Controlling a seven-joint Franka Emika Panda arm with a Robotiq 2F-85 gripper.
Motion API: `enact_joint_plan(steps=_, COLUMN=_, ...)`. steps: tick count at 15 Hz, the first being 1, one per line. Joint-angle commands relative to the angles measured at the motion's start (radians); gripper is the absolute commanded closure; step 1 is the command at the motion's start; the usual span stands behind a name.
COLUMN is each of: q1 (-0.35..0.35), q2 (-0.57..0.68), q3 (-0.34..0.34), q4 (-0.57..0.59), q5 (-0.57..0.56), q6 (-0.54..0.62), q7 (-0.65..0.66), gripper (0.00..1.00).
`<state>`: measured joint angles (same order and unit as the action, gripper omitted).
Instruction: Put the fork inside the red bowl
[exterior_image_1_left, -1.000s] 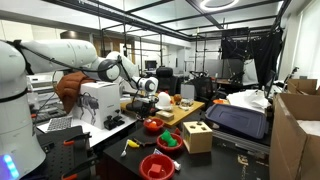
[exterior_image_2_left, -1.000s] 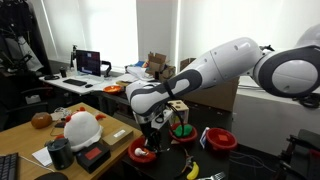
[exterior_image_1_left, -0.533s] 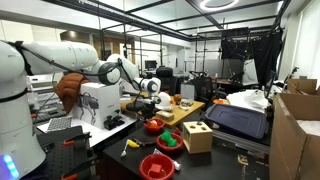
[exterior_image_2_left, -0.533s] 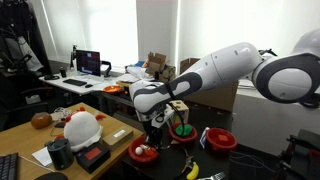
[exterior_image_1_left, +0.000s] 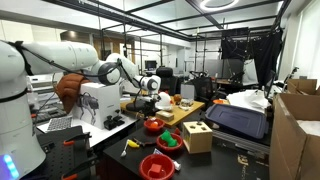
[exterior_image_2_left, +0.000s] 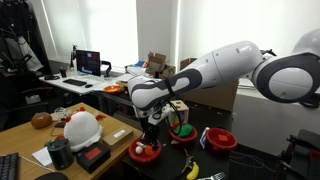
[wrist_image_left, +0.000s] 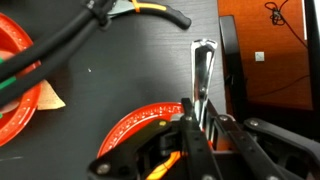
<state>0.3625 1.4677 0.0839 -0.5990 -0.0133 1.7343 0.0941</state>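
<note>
My gripper (wrist_image_left: 197, 128) is shut on a silver fork (wrist_image_left: 201, 66), whose shaft sticks out past the fingertips in the wrist view. Right below it lies the red bowl (wrist_image_left: 138, 125), with something orange inside it partly hidden by the fingers. In both exterior views the gripper (exterior_image_1_left: 150, 101) (exterior_image_2_left: 150, 134) hangs just above this red bowl (exterior_image_1_left: 152, 127) (exterior_image_2_left: 142, 154) on the dark table. The fork is too small to make out there.
A second red bowl (exterior_image_1_left: 156, 166) (exterior_image_2_left: 218, 139) and a bowl with green items (exterior_image_1_left: 168, 141) (exterior_image_2_left: 182, 130) stand nearby. A wooden box (exterior_image_1_left: 197, 135) is beside them. My arm's black cable (wrist_image_left: 70, 35) hangs above the table near another red bowl (wrist_image_left: 15, 95).
The arm has shifted only slightly over the red bowl. The fork stays held in the gripper.
</note>
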Motion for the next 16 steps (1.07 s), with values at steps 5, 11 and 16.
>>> enact_joint_plan(steps=5, q1=0.010, q2=-0.001, q3=0.018, q4=0.050, q5=0.028, q6=-0.035, q7=0.011, gripper=0.97)
enact_joint_plan(steps=11, q1=0.010, q2=0.007, q3=0.007, q4=0.028, q5=0.023, q6=-0.025, q7=0.024, gripper=0.60)
enact_joint_plan(steps=16, q1=0.005, q2=0.015, q3=0.001, q4=0.042, q5=0.016, q6=-0.031, q7=0.003, gripper=0.24)
